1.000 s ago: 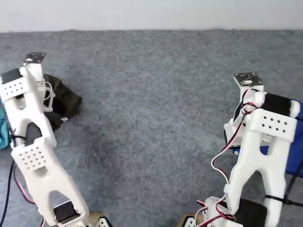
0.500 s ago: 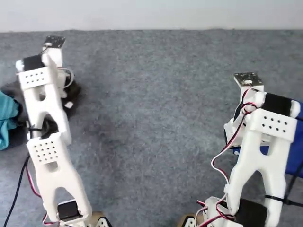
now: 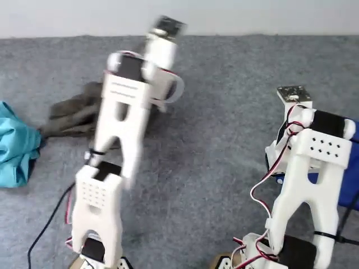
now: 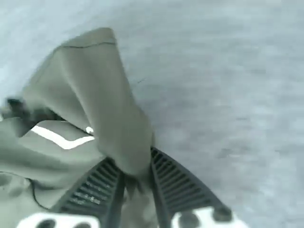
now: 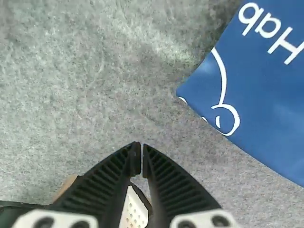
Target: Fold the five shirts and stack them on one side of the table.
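In the left wrist view my left gripper (image 4: pixel 137 176) is shut on a fold of a dark olive shirt (image 4: pixel 95 95), which hangs bunched from its fingers over the grey carpet. From above, that shirt (image 3: pixel 73 115) trails out to the left of the left arm (image 3: pixel 129 112), near the table's middle back. My right gripper (image 5: pixel 140 148) is shut with nothing in it, low over the carpet beside a blue shirt (image 5: pixel 266 85) with white print. The blue shirt (image 3: pixel 350 188) lies at the table's right edge, partly under the right arm (image 3: pixel 311 168).
A crumpled teal shirt (image 3: pixel 14 148) lies at the left edge of the table. Grey carpet (image 3: pixel 224 112) covers the whole table between the two arms. A pale wall runs along the back.
The left arm has swung from the far left toward the table's middle, dragging the dark olive shirt with it and uncovering the teal shirt. The right arm has kept still.
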Controlling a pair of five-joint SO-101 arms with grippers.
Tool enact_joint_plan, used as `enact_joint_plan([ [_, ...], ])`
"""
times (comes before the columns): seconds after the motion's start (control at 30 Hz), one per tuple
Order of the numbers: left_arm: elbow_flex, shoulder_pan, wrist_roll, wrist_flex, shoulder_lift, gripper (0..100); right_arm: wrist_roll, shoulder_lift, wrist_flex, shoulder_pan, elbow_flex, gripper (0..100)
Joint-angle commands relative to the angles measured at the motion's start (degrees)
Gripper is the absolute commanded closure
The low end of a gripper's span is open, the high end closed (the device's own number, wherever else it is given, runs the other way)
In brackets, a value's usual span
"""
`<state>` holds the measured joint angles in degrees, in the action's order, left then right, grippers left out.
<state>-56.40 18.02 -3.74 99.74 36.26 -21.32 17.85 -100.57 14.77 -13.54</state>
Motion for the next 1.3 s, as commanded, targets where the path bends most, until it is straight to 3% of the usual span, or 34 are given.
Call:
enact_joint_plan([
  [0.0,-2.7,9.8,0.4,0.6,-4.4,99,0.3,2.2,-2.4,-0.3,0.2,99.0],
  [0.17,-2.7,17.1,0.4,0.8,-5.0,98,0.3,2.2,-2.3,-0.2,0.2,98.7],
  [0.37,-1.6,14.2,3.1,0.8,-11.1,75,0.3,2.3,-2.3,-0.6,0.4,98.7],
  [0.47,0.6,11.1,1.8,0.8,-15.6,73,0.4,4.3,-2.3,-2.2,4.3,98.6],
  [0.67,13.9,-2.8,0.9,0.8,-25.0,75,0.5,3.7,-1.5,-11.7,12.2,91.6],
  [1.1,40.9,-40.7,-2.6,0.7,-43.3,78,0.7,-16.8,-0.7,-43.6,14.6,90.5],
  [1.27,48.2,-51.0,-3.3,0.7,-47.0,78,0.7,-25.5,2.3,-48.6,21.7,90.4],
])
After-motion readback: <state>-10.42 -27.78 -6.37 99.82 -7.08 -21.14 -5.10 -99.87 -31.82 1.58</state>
